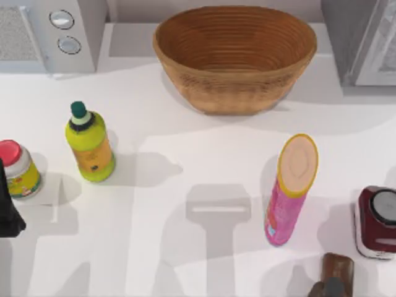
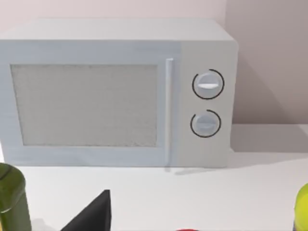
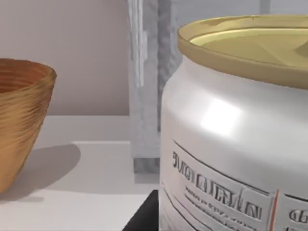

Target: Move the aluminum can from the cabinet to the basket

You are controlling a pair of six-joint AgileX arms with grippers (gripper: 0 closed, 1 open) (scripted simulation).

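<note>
Left gripper: parked at the table's left edge; whether it is open or closed cannot be told.
Red-lidded jar: stood just beside the left gripper; it could be toppled if that arm were swung out carelessly.
Green bottle: stood upright, well apart from the route to the cabinet; little risk is judged here.
Basket: set at the back centre, wide and open-topped; a can released too high or near the rim could bounce out or roll off.
Pink tube: stood tall, right of centre and near the right arm; it is judged the likeliest thing to be knocked over on a carry toward the basket.
Right gripper: kept low at the front edge, right of centre; its state cannot be told.
Cabinet: placed at the back right corner, its pale door panel facing the table; a door not fully opened would block the reach.
Aluminum can: seen outside the cabinet, right in front of the right wrist camera; a smooth metal side could slip in a shallow or off-centre grip.
The same can, with its gold-coloured top: seen very close in the right wrist view, between that camera and the cabinet; it could be struck on the first advance.
</note>
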